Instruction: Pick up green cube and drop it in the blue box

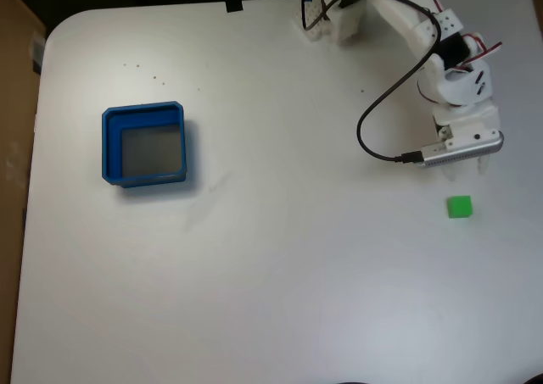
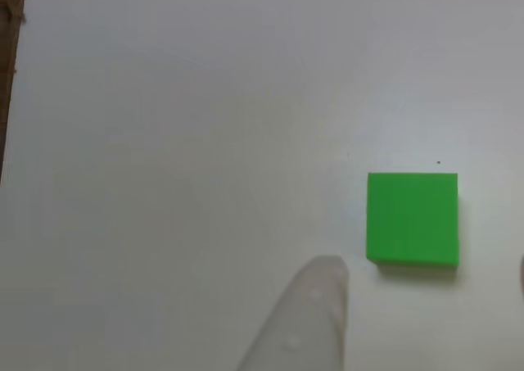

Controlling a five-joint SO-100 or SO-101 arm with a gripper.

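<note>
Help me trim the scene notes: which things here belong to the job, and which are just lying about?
Job:
- green cube
- blue box
- tool

Lying about:
- black cable
- black tape scrap
- brown board

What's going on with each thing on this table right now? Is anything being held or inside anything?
green cube: lying free on the table, not held.
blue box: upright, nothing inside.
end effector: just above the cube in the fixed view, holding nothing; open or shut unclear.
black cable: looping loosely from arm.
</note>
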